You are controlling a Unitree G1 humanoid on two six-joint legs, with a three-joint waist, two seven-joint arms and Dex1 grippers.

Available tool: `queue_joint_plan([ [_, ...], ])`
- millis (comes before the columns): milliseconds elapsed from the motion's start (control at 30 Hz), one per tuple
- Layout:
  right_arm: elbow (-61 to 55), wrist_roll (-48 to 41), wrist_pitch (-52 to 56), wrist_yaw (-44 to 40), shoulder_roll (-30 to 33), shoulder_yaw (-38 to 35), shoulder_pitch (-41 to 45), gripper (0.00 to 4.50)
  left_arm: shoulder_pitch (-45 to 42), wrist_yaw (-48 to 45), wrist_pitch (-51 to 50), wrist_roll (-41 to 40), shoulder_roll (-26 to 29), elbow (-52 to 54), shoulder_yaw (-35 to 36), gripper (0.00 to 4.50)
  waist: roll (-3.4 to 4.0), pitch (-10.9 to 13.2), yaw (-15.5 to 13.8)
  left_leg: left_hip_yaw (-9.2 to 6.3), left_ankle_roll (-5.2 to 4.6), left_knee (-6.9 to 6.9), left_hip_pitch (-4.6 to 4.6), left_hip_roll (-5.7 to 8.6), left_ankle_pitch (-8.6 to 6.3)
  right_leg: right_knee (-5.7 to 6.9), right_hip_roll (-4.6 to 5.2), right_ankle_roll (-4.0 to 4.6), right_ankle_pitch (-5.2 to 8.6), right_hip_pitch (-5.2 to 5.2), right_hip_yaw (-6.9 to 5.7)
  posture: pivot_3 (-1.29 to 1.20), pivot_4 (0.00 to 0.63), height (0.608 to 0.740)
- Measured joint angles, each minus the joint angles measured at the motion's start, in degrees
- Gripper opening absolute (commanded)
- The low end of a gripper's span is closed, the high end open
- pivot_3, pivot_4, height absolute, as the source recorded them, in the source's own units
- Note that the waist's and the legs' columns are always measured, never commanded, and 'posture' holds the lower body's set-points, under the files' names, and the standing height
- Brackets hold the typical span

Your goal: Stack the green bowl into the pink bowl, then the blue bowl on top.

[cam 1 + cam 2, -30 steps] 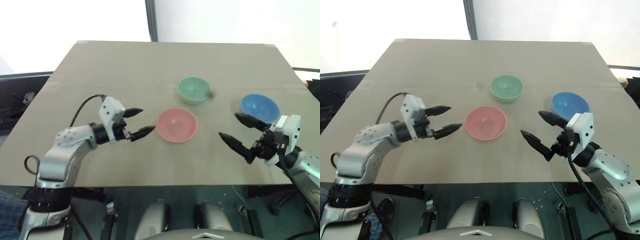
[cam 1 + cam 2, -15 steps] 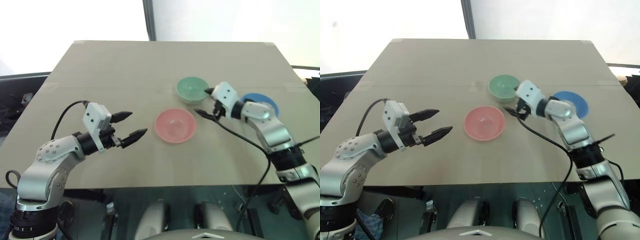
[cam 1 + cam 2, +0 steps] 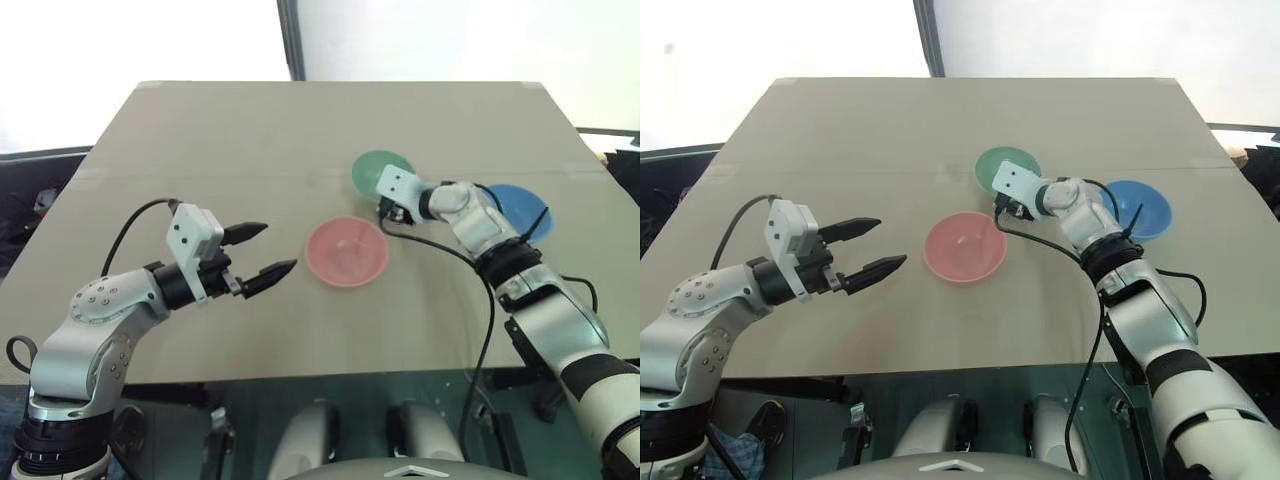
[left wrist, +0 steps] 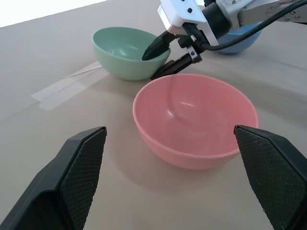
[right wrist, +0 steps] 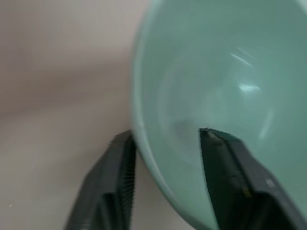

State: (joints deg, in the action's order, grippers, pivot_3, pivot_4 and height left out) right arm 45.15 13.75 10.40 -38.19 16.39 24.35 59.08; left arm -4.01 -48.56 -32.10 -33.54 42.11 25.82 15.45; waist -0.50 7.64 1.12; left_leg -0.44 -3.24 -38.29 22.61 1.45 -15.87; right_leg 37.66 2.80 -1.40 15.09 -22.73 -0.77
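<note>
Green bowl [image 4: 128, 57] sits on table [image 3: 200, 150] behind pink bowl [image 4: 194, 120]. Right gripper [image 4: 165, 60] straddles its near rim, one finger inside, not visibly clamped. Bowl judged light, stiff, slippery; rim pinch advised. Left gripper [image 3: 262, 250] is held wide apart.

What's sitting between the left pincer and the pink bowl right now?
Nothing: bare table between the left pincer and the pink bowl, seen from the head views.
</note>
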Motion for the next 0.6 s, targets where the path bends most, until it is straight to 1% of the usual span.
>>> queue_joint_plan([
  [67,0.69,0.71,-0.89,-0.13,-0.51,-0.02,0.40,0.08,-0.29,-0.02,0.11,0.02,0.07,0.00,-0.03,4.50,0.03,0.02,0.04,0.00,0.01,0.01,0.00,0.00,0.00,0.00,0.00,0.00,0.00,0.00,0.00,0.00,0.150,0.740],
  [267,0.63,1.62,-2.00,-1.01,-0.62,-0.11,0.55,0.08,-0.55,-0.17,0.40,0.26,0.26,-0.06,-0.28,4.50,0.05,0.03,0.01,0.00,0.01,0.02,0.00,0.01,0.00,-0.01,0.00,0.00,0.00,-0.01,0.00,0.00,0.150,0.740],
  [367,-2.13,2.41,-4.75,-1.38,0.90,-0.04,-0.28,0.08,-0.94,-0.31,0.58,0.39,0.27,-0.13,-0.50,4.50,0.10,0.06,-0.07,-0.02,0.01,0.03,0.00,0.02,0.00,-0.01,0.01,0.00,0.00,-0.01,0.00,0.00,0.150,0.740],
  [467,-8.39,4.37,-11.27,-1.61,5.50,0.14,-2.06,0.08,-1.20,-0.51,1.09,0.68,0.26,-0.18,-1.05,4.50,0.11,0.07,-0.15,-0.02,0.01,0.04,0.01,0.02,0.00,-0.04,0.01,0.00,0.00,-0.02,0.00,0.00,0.150,0.740],
  [533,-11.31,4.22,-12.68,-2.79,6.96,-0.03,-3.12,0.08,-1.41,-0.57,1.26,0.75,0.26,-0.23,-1.41,4.50,0.11,0.07,-0.15,-0.02,0.01,0.05,0.01,0.02,0.00,-0.04,0.01,0.00,0.00,-0.01,0.00,0.00,0.150,0.740],
  [600,-19.04,1.68,-14.69,-6.97,9.31,-0.65,-6.09,0.08,-1.55,-0.89,1.59,0.81,0.26,-0.60,-1.79,4.50,0.11,0.07,-0.18,-0.02,0.01,0.07,0.01,0.00,0.00,-0.06,0.00,-0.01,0.00,-0.01,0.00,0.00,0.150,0.740],
])
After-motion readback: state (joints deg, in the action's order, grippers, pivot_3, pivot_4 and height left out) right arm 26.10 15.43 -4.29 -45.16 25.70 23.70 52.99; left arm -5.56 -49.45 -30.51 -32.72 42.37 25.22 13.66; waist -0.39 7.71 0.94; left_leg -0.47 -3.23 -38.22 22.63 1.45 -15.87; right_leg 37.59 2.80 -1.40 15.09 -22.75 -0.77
